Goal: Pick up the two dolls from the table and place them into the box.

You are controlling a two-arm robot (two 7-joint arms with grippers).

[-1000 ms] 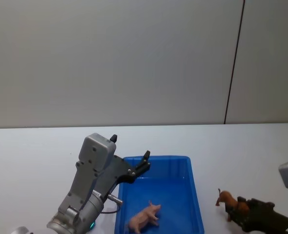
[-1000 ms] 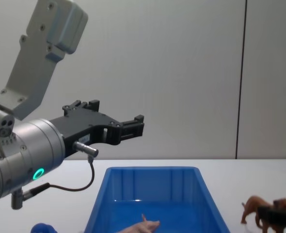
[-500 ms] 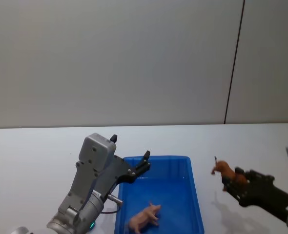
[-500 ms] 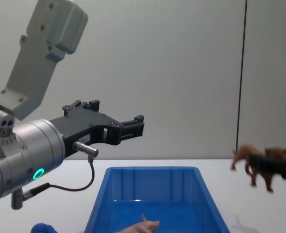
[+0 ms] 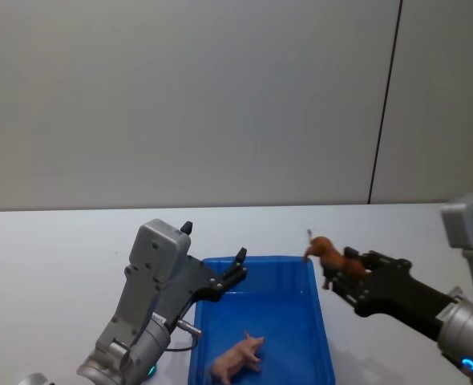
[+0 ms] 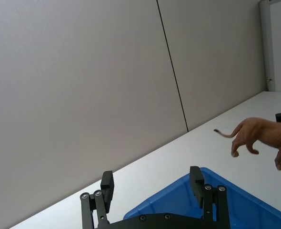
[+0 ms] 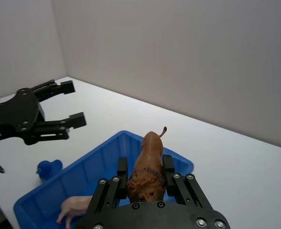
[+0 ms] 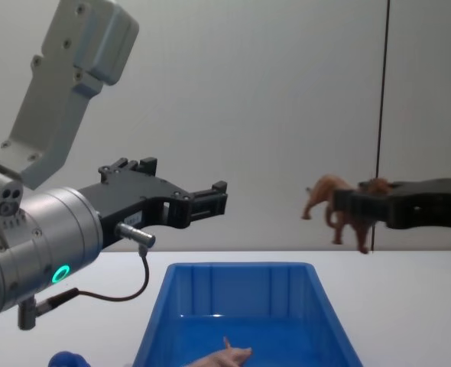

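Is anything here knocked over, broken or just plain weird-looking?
Nothing stands out. The brown doll hangs in the air because the right gripper grips it near the box; the pink doll is inside, and the left gripper hovers open.

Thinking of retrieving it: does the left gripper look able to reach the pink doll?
Probably yes: the left gripper hovers open at the box's left rim, the pink doll lies uncovered inside, and the right gripper holds the brown doll farther right.
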